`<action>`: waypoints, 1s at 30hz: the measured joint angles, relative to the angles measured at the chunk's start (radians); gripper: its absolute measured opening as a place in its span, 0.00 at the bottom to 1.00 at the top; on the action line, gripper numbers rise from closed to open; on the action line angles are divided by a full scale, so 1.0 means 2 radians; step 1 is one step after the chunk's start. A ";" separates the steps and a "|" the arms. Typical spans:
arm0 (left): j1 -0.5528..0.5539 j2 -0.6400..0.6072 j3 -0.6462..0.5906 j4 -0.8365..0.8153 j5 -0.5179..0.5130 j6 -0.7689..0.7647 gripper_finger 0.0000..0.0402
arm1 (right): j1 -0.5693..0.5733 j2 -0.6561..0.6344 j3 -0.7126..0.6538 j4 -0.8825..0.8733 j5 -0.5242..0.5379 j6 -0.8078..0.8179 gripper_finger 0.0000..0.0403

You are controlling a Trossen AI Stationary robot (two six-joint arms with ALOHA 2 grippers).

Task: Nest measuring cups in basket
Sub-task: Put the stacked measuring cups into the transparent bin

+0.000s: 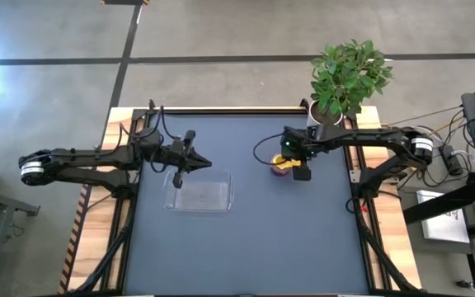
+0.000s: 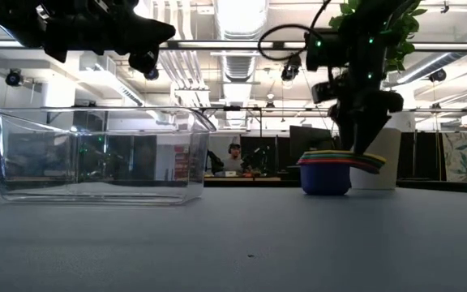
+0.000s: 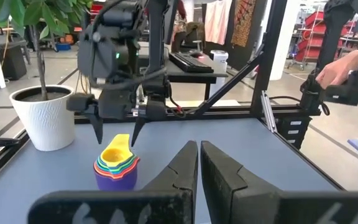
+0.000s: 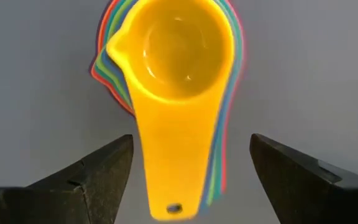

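Note:
The measuring cups (image 1: 282, 166) stand nested in one stack on the dark table, the big blue-purple cup at the bottom and the yellow one (image 4: 178, 46) on top, handles fanned together. The stack also shows in the low view (image 2: 326, 173) and the left wrist view (image 3: 115, 167). My right gripper (image 4: 188, 171) hangs open just above it, pointing down, one finger on each side of the yellow handle (image 4: 176, 168), touching nothing. The clear basket (image 1: 201, 194) (image 2: 96, 154) rests on its flat bottom to the stack's left. My left gripper (image 1: 199, 162) (image 3: 198, 171) hovers shut over the basket's far rim.
A white plant pot (image 1: 326, 113) (image 3: 41, 117) with a leafy plant stands at the table's far right corner, close behind the stack. A person's hand (image 3: 335, 66) shows in the room beyond the table. Dark mat (image 1: 254, 247) stretches bare toward the near edge.

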 joint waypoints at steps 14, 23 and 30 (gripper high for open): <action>-0.001 0.000 0.000 -0.004 0.000 0.000 0.00 | -0.003 0.065 -0.008 0.008 -0.003 -0.017 0.73; -0.001 -0.001 0.000 -0.006 0.000 0.000 0.00 | -0.003 0.066 -0.008 0.006 -0.003 0.001 0.40; -0.001 -0.021 0.000 -0.034 0.000 0.000 0.00 | 0.004 0.063 -0.005 0.003 -0.003 0.048 0.33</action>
